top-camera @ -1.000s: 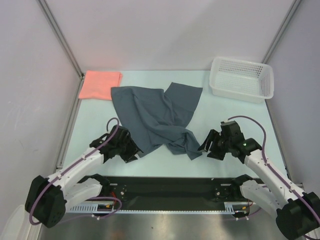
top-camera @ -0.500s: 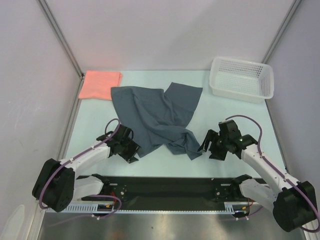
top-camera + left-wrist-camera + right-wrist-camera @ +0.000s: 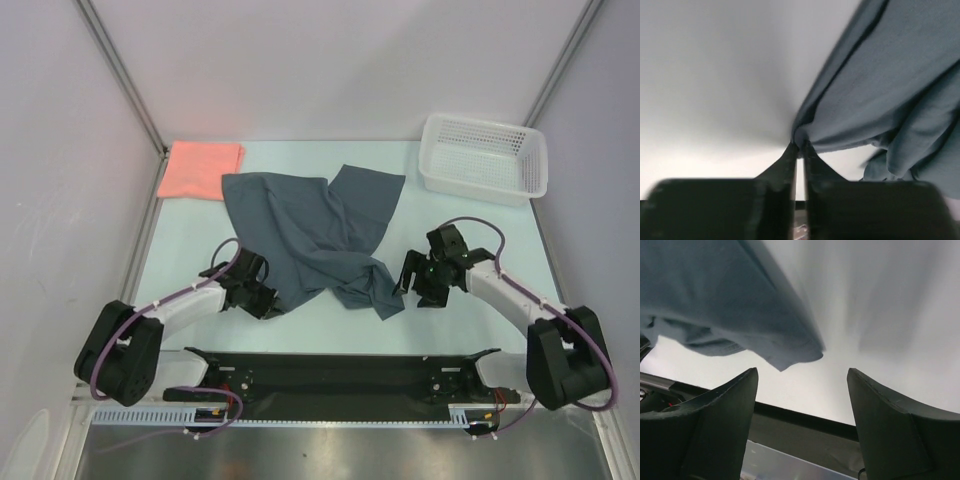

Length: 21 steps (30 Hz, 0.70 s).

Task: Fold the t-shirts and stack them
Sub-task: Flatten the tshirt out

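Note:
The slate blue-grey t-shirt (image 3: pixel 315 230) lies crumpled in the middle of the pale table. Its near left corner (image 3: pixel 801 136) is pinched between the tips of my left gripper (image 3: pixel 272 305), which is shut on the cloth. At the shirt's near right corner (image 3: pixel 795 356) my right gripper (image 3: pixel 408 285) stands open, its fingers (image 3: pixel 730 400) wide apart and nothing between them. The salmon-pink t-shirt (image 3: pixel 202 168), a folded rectangle, rests at the far left corner.
A white mesh basket (image 3: pixel 485 157) stands at the far right of the table. Grey walls close in the left, right and back sides. A black base rail (image 3: pixel 340 375) runs along the near edge between the arm bases.
My left gripper has shut on the grey shirt's near left corner. The right gripper has moved down, closer to the shirt's near right corner, and opened a little wider.

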Tool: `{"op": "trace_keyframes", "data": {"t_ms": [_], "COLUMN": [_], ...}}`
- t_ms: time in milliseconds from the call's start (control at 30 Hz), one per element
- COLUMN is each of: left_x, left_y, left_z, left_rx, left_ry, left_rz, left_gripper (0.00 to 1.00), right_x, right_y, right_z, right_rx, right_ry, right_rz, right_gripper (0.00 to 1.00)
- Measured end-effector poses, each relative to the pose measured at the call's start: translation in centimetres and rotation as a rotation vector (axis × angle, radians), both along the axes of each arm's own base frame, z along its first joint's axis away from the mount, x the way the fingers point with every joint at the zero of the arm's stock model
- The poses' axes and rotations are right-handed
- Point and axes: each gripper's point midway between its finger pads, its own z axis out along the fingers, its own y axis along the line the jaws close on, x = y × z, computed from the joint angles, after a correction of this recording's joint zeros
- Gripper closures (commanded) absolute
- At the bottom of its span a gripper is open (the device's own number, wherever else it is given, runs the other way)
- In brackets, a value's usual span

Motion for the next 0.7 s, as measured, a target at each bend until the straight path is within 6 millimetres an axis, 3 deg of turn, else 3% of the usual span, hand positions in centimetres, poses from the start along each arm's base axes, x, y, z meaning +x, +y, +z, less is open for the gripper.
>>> {"op": "trace_keyframes", "data": {"t_ms": [67,133,300,400,467,500,567,600,700], "left_x": [0.4,0.9,2.3,3.8,4.6,4.9,5.3,5.4,5.2], "left_y": [0.3,0.7,2.3,2.7,2.8,2.9,2.9,2.8,3.0], "left_z": [0.0,0.0,1.8,4.8,6.8,7.8,9.4,9.9,11.0], "left_rx": [0.01,0.045,0.151,0.191,0.205,0.212,0.225,0.232,0.257], "left_ry": [-0.007,-0.024,-0.101,-0.206,-0.271,-0.302,-0.344,-0.36,-0.393], "left_rz": [-0.006,-0.02,-0.071,-0.116,-0.144,-0.162,-0.204,-0.225,-0.275], "left_gripper": [1.0,1.0,1.0,0.99,1.0,1.0,1.0,1.0,1.0], "right_x": [0.3,0.4,0.5,0.9,1.3,1.5,1.7,1.8,1.7], "right_y": [0.0,0.1,0.7,1.1,1.3,1.5,1.5,1.5,0.8], "right_z": [-0.8,-1.5,-2.3,-2.3,-2.5,-2.7,-3.2,-3.4,-2.8], "right_rx": [-0.009,-0.013,0.004,0.016,0.02,0.022,0.017,0.011,-0.041], "right_ry": [0.014,0.025,0.032,0.004,-0.015,-0.017,-0.009,-0.002,0.021], "right_rz": [0.018,0.043,0.097,0.135,0.157,0.165,0.179,0.181,0.181], "right_gripper": [0.32,0.45,0.43,0.47,0.59,0.73,0.86,0.98,1.0]}}
